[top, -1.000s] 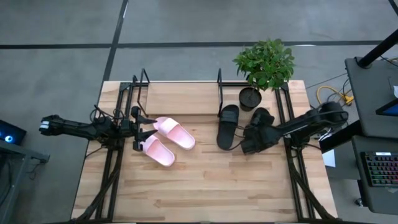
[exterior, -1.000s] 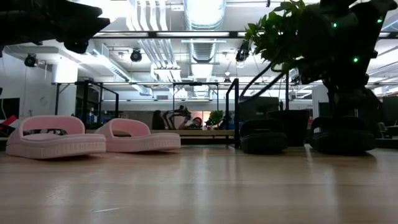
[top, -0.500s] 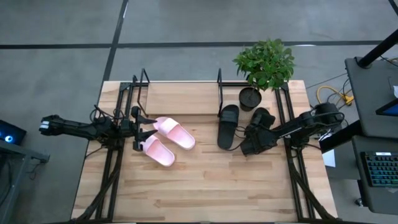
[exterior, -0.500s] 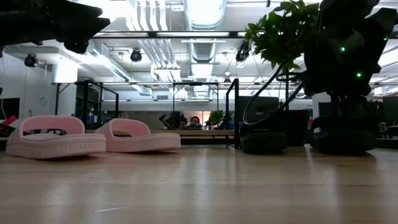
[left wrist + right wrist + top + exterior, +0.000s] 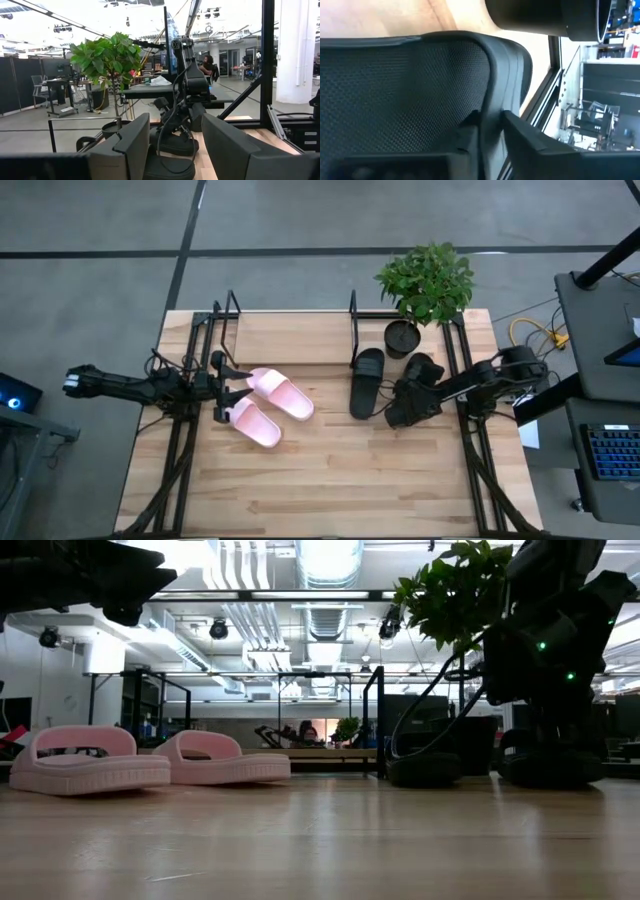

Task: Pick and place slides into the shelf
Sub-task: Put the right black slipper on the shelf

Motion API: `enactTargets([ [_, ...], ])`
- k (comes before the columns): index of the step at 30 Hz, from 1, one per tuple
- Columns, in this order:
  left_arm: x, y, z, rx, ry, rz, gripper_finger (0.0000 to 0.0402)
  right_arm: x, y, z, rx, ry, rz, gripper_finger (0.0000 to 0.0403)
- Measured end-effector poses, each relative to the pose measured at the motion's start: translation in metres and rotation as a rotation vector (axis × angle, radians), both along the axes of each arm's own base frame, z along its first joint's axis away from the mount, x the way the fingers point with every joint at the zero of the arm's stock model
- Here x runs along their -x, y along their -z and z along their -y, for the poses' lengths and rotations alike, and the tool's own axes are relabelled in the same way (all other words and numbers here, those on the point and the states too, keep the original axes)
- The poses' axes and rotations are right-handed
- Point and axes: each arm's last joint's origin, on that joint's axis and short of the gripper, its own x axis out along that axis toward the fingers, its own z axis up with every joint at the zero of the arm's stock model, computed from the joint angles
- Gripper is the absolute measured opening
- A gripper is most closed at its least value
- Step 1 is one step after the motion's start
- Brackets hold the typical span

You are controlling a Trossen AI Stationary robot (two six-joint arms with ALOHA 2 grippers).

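Observation:
Two pale pink slides (image 5: 268, 406) lie side by side on the table's left half, soles down; the low view shows them as pink slides (image 5: 150, 762). My left gripper (image 5: 222, 390) hovers open just left of them. One black slide (image 5: 367, 383) lies flat near the shelf's right upright. The second black slide (image 5: 420, 369) lies right of it, with my right gripper (image 5: 404, 410) shut on its far part. The shelf (image 5: 290, 338), black rods around a light board, stands along the far edge. My right gripper pinches the second black slide's raised sole edge (image 5: 491, 112) beside a rounded end. One finger (image 5: 468, 131) lies on the textured footbed, the other finger (image 5: 532, 136) outside the edge. It comes slanting down from the table's right. The held slide (image 5: 545, 758) rests on the table.
A potted plant (image 5: 425, 285) stands at the far right corner, just behind the black slides. Black arm frames run along both sides of the table. The near half of the wooden table (image 5: 330, 490) is bare.
My right arm has shifted a little toward the table's left and come down over the second black slide, which has stayed on the table. The left arm and the pink slides have kept still.

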Motion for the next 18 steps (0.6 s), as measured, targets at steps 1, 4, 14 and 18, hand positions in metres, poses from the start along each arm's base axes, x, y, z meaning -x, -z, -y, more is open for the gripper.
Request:
enactTargets([
  [1, 0.0, 0.0, 0.0, 0.0, -0.001, -0.001, 0.0167, 0.0, 0.0, 0.0, 0.009, 0.002, 0.002, 0.0026],
  [4, 0.0, 0.0, 0.0, 0.0, -0.001, -0.001, 0.0167, 0.0, -0.001, 0.001, 0.017, 0.003, 0.016, 0.0015],
  [14, 0.0, 0.0, 0.0, 0.0, 0.0, 0.0, 0.0167, 0.003, -0.025, -0.001, -0.027, 0.009, 0.163, 0.001],
  [18, 0.0, 0.0, 0.0, 0.0, 0.0, 0.002, 0.0167, 0.007, -0.043, -0.004, -0.048, -0.015, 0.26, 0.001],
])
